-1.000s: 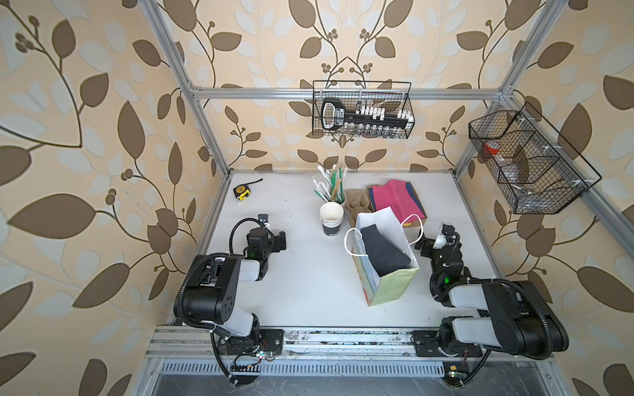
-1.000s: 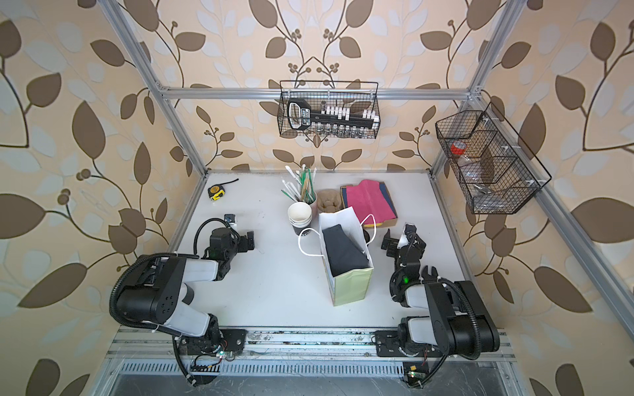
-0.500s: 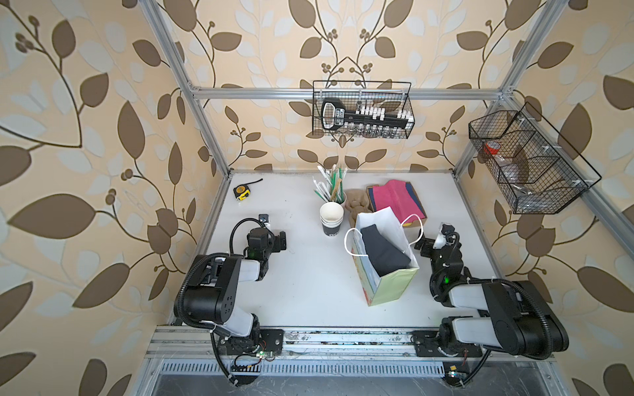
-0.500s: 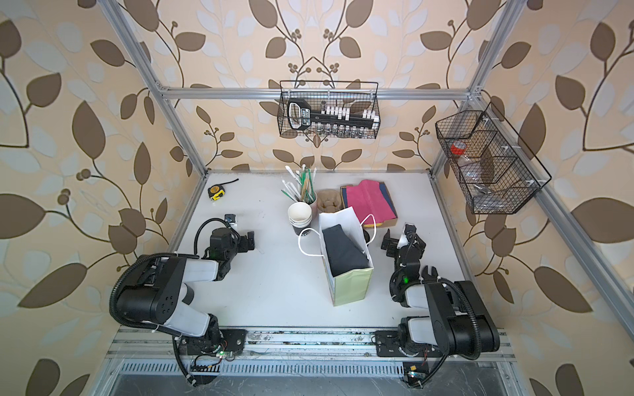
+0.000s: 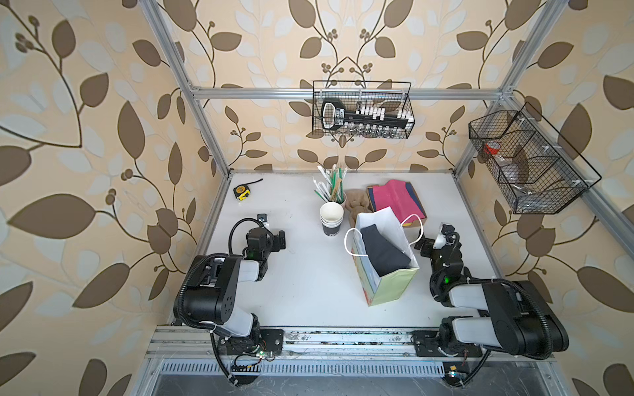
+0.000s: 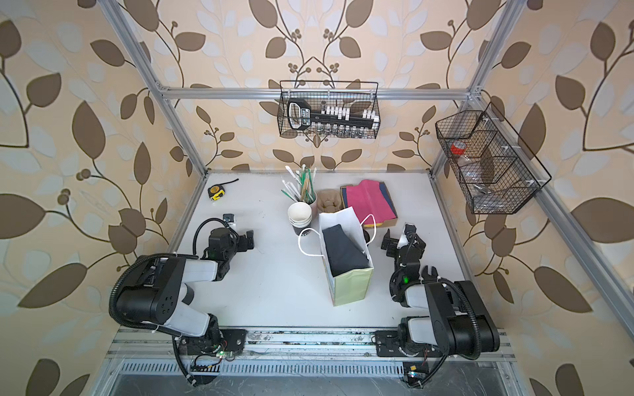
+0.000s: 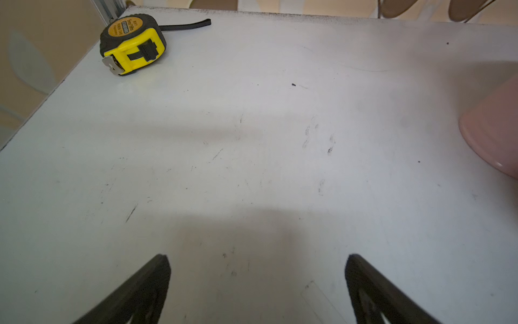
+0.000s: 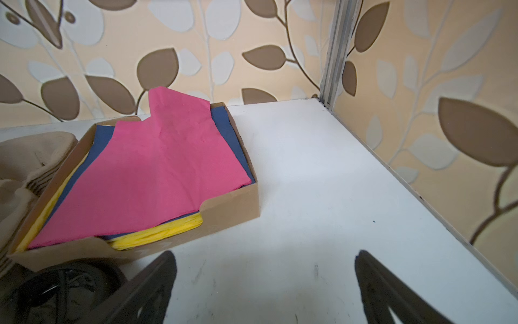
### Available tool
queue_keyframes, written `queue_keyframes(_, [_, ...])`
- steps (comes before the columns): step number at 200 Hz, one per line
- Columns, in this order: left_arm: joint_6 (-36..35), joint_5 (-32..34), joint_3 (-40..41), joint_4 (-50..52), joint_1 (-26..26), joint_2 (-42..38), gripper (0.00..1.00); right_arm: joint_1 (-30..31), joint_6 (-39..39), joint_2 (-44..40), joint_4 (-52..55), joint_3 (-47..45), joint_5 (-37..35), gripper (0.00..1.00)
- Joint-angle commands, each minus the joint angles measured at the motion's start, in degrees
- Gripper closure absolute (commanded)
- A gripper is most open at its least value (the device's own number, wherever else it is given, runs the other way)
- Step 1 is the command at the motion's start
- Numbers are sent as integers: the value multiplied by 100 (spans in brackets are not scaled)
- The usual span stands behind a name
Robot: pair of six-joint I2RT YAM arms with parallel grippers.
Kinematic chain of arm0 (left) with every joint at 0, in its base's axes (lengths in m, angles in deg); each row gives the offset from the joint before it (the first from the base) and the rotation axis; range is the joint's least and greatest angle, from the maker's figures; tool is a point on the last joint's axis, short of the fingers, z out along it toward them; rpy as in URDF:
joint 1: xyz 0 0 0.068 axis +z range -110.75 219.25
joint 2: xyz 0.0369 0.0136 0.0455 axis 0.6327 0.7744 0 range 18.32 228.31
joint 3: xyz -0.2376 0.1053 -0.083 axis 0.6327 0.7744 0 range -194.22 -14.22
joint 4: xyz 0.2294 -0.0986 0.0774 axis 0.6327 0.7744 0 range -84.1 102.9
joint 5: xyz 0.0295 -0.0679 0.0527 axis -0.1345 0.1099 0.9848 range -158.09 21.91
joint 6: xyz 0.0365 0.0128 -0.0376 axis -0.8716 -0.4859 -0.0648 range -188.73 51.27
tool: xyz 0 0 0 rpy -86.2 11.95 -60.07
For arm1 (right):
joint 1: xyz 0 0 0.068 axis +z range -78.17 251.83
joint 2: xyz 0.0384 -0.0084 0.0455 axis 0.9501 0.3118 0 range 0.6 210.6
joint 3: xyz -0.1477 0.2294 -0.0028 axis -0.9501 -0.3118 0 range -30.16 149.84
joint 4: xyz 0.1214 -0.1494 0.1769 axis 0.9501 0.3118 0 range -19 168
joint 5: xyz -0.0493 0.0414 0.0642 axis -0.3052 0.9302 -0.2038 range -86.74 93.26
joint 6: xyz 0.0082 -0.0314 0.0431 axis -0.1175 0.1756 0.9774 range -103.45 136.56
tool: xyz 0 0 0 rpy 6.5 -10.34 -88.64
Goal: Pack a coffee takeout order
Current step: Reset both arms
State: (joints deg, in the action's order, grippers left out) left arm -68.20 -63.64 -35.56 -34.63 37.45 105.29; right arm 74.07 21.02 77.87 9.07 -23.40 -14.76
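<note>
Yellow-and-black tape measure (image 5: 241, 192) lies in the far left corner of the white bench (image 5: 308, 281). My left claw (image 7: 258, 256) is over bare bench, jaws spread wide, nothing between them.

Mid-bench, far side: a stack of black paper cups (image 5: 331, 214), white inside, stands upright. A cup of green and white straws (image 5: 330, 183) is just behind it. The tan moulded-pulp cup carrier (image 5: 356, 205) sits between the straws and a brown cardboard tray (image 8: 232, 207).

In front of the carrier stands a white-and-green paper bag (image 5: 391, 288), mouth open, with the dark thin sheet (image 5: 384, 252) inside it. The tray holds yellow and blue sheets with a pink sheet (image 5: 394, 199) uppermost.

In the right wrist view, a round black plastic lid (image 8: 56, 289) lies by the tray's near corner, partly hidden by my finger. My right claw (image 8: 265, 254) is just right of the bag, jaws wide apart, holding nothing.
</note>
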Motion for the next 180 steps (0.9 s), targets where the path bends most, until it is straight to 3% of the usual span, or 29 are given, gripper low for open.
queue_keyframes(1, [25, 75, -120, -108, 29, -104, 1, 31, -50, -41, -52, 121, -45, 0])
queue_keyframes(180, [8, 85, -107, -121, 9, -122, 1, 31, -51, -42, -47, 123, -52, 0])
